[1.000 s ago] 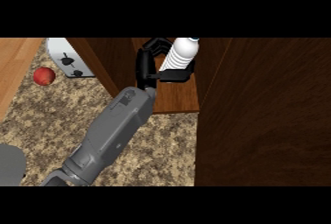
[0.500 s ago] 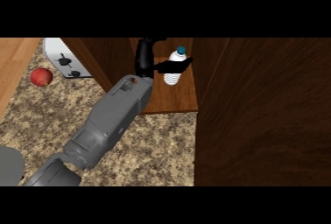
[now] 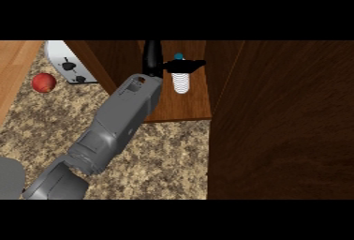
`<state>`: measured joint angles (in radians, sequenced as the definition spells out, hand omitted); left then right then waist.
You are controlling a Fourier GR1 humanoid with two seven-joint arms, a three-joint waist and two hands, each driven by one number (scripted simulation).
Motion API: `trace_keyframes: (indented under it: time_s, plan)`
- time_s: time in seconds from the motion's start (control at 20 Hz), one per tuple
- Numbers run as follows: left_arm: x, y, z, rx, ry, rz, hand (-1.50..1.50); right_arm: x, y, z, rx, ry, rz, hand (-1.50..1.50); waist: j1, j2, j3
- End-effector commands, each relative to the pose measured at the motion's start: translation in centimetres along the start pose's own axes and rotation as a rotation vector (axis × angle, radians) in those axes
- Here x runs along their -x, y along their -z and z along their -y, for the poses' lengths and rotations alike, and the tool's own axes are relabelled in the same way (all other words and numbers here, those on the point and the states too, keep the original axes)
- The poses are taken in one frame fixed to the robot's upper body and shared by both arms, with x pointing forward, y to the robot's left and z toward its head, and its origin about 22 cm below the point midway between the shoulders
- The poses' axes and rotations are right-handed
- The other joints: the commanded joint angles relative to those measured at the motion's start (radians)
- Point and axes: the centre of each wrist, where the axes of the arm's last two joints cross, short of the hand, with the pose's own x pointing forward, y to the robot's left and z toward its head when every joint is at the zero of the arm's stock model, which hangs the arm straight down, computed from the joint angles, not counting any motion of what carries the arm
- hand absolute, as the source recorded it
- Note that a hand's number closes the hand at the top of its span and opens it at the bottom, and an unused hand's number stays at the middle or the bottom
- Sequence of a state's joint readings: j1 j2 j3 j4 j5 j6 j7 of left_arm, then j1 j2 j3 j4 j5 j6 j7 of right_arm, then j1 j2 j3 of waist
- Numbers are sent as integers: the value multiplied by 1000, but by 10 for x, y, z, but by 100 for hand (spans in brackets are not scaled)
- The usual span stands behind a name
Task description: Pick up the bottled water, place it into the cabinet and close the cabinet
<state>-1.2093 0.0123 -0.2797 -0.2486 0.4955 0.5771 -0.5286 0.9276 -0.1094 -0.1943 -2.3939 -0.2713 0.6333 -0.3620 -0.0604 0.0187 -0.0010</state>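
So the left robot hand [image 3: 160, 64] is reaching into the cabinet [image 3: 187, 105], fingers looking open, only the thumb in front of the bottled water [image 3: 180, 80] standing on its shelf, though it's hard to see. Apple [image 3: 43, 82] sits far left on the surface [image 3: 166, 150].

- One grey forearm rises from the lower left edge of the head view and slants up and to the right, stretched out nearly straight.
- Its black hand [image 3: 153, 60] sits at the upper middle, wrist above the grey cuff.
- Only the thumb reaches sideways to the right, straight across in front of a bottle's neck.
- Which arm this is cannot be told.
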Motion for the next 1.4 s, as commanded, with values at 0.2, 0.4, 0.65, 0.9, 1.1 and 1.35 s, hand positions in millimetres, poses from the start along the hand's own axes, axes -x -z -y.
trace_keyframes:
  time_s: [0.2, 0.4, 0.65, 0.9, 1.1, 1.35]
  plan:
    - [0, -4, 1, 70, -194, 85, -150, -27, 3, 0, -4, 6, 47, -150, 26, -10, -1]
    - [-15, -4, 9, 130, -283, 75, -150, -24, 4, -7, -11, -13, 25, -150, 28, -18, 0]
    - [-18, -21, 17, 208, -319, 66, -150, -25, 4, -4, -9, 2, 28, -150, 48, -27, 0]
    - [-7, -50, 17, 221, -383, 44, -150, -38, 8, -20, -5, 18, 36, -150, 57, -31, -1]
    - [-21, -79, 21, 250, -437, 51, -150, -13, 8, -8, 7, 0, -1, -150, 82, -33, 1]
    - [-6, -117, 8, 261, -472, 48, -150, -39, 20, -24, 27, 8, 54, -150, 83, -27, -1]
